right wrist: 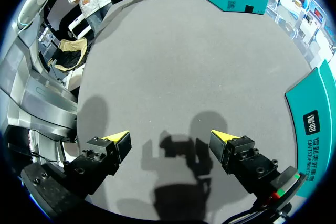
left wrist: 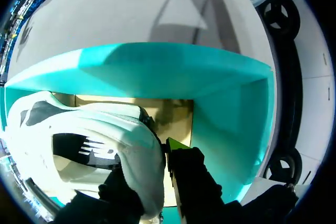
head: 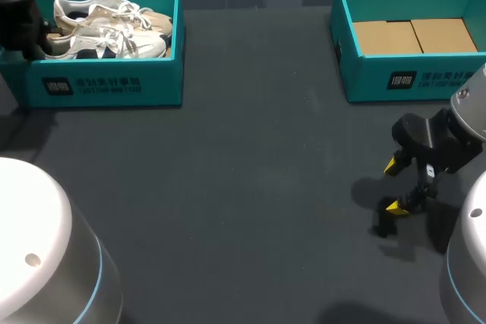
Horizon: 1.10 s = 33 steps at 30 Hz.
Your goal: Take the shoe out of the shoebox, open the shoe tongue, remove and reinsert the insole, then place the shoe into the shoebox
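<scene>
A pair of white and beige shoes (head: 106, 26) lies in the teal shoebox (head: 106, 85) at the far left. My left arm reaches into that box's left end, and its gripper is hidden there in the head view. In the left wrist view the left gripper (left wrist: 152, 158) is shut on the heel collar of a white shoe (left wrist: 89, 140). One yellow-tipped finger (left wrist: 176, 148) presses the heel from outside and the other is down inside the shoe. My right gripper (head: 395, 185) hangs open low over the table at the right, holding nothing; its fingers (right wrist: 118, 141) stand wide apart.
A second teal shoebox (head: 410, 81) stands at the far right with brown cardboard (head: 414, 36) on its floor. Dark table surface (head: 250, 187) stretches between the two boxes. The box's teal wall (left wrist: 231, 124) rises close beside the left gripper.
</scene>
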### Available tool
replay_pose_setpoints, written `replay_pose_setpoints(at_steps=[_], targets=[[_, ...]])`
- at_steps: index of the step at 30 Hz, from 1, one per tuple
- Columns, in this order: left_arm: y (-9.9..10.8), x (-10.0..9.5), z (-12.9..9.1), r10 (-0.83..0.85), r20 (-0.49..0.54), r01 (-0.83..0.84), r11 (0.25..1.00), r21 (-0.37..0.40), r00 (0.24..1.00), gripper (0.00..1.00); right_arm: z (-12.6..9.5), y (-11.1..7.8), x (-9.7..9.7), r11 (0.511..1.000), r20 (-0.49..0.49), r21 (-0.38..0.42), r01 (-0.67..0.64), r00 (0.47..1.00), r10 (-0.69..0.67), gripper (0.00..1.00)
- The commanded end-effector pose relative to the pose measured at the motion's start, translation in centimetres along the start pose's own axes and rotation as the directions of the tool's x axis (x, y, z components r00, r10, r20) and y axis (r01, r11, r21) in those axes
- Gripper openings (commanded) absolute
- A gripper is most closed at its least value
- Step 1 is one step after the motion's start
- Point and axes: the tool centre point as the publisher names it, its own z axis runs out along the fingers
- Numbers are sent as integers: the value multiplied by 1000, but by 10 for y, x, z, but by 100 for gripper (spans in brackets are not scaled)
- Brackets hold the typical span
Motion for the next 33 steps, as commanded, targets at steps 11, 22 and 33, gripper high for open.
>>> replay_pose_setpoints(at_steps=[11,22,33], targets=[[2,-1,-55,-27,39,29,999,-45,999,0,1,0,1,1000,2,1,-1,1000,1,100],[4,-11,-104,-58,8,58,995,-85,998,0,1,0,1,1000,2,1,-1,1000,1,100],[-10,-32,-163,-86,-19,84,994,-76,996,0,1,0,1,1000,2,1,-1,1000,1,100]])
